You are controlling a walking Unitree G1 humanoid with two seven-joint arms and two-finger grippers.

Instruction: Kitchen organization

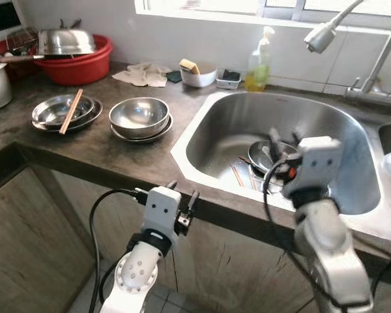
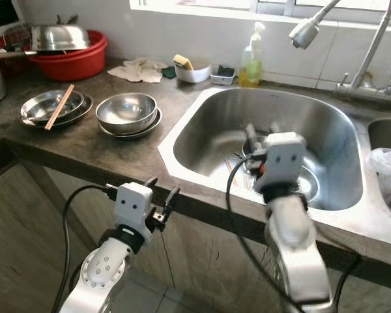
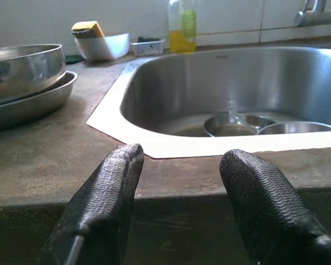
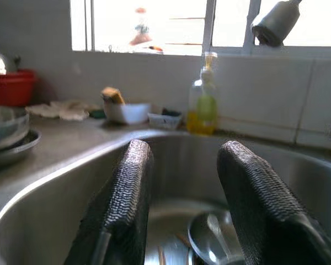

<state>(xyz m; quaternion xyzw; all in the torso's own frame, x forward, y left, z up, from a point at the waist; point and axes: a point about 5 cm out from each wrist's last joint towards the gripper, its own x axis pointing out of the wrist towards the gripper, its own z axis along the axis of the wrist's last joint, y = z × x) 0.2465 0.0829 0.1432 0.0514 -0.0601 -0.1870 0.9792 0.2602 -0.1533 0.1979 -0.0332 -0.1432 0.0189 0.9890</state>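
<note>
- Right gripper (image 1: 283, 140) hangs over the near side of the sink (image 1: 215, 124) with its two black fingers spread and nothing between them, pointed roughly level above the dishes; it looks poised to reach in for one.
- Just beyond it, a steel bowl (image 3: 237, 125) lies on the sink floor with a utensil resting in it, and a second bowl rim sits touching it; chopsticks (image 1: 238, 175) lie flat beside them. These seem to be the things to clear out.
- Left gripper (image 2: 160, 192) waits lower, at the front edge of the table (image 1: 104, 147), fingers parted and empty, likely kept out of the way.
- On the table to the left of the sink, a stack of steel bowls (image 1: 140, 117) sits near a steel plate (image 1: 65, 112) with chopsticks laid across it, a likely place for washed dishes.
- Along the back wall stand a white bowl with a sponge (image 1: 197, 73) and a soap bottle (image 1: 259, 62); a red basin (image 1: 78, 62) holds a metal pot.
- A faucet spray head (image 1: 322, 36) hangs above the sink.
</note>
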